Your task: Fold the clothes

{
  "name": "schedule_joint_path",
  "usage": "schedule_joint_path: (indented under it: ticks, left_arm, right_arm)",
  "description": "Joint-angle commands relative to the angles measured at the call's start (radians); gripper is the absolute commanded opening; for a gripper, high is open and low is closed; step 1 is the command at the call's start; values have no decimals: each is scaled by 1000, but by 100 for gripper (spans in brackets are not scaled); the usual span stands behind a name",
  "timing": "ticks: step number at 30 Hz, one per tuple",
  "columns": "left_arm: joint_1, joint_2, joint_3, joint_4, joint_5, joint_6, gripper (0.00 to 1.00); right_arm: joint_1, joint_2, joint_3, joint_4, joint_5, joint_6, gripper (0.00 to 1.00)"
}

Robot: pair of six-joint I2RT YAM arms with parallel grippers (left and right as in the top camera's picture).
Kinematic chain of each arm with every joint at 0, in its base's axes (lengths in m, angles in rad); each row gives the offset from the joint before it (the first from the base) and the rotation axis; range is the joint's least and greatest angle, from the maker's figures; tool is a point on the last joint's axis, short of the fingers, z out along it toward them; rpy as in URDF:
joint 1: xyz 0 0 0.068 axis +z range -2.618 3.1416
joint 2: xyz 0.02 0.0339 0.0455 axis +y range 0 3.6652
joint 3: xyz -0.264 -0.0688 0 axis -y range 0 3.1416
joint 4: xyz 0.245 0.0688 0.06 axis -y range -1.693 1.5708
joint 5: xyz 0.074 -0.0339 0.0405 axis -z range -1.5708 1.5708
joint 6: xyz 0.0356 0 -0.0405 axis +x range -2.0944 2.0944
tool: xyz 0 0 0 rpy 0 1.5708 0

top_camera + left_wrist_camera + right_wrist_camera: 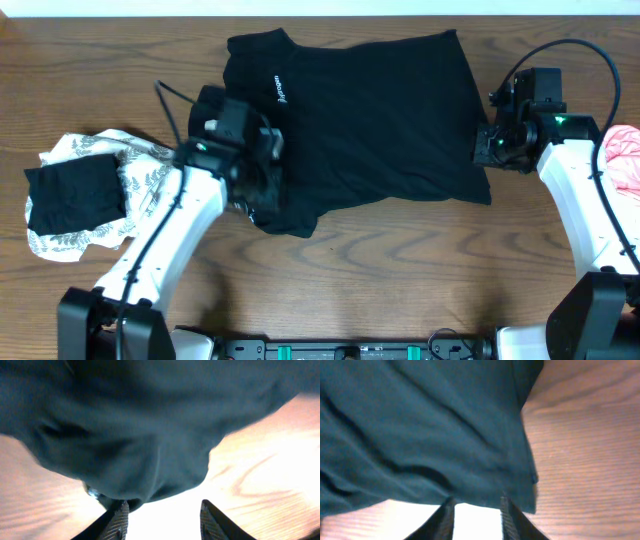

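Note:
The large black shirt point(370, 110) lies spread on the wooden table, its small white lettering near the collar at the upper left. Its lower left corner is bunched. My left gripper point(262, 180) hovers over that bunched corner. In the left wrist view the shirt point(125, 425) hangs just past the fingertips, and the gripper point(164, 507) is partly open with nothing between the fingers. My right gripper point(488, 148) is at the shirt's right edge. In the right wrist view the gripper point(476, 502) is open, its tips at the hem of the shirt point(420, 425).
A white leaf-print piece point(150, 175) lies crumpled at the left with a small black piece point(75, 192) on top of it. A pink piece point(625, 155) shows at the right edge. Bare wooden table point(400, 260) lies in front of the shirt.

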Motion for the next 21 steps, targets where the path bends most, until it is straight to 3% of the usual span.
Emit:
schedule_joint_path:
  ticks: [1,4,14,21]
  left_arm:
    - [-15,11,-123,55,0,-25,47]
    - [-15,11,-233,184,-21,-25,46]
    - [-15,35,-401,515,-113,-24,45]
    - [-15,94,-410,436,-101,-85,12]
  right_arm:
    - [18,8,0,-10,-50,21,18]
    - [40,12,-2,-11,-66,41,12]
    - [128,124,-13,7,-84,44,7]
    - [150,232,-13,26,-84,43,5]
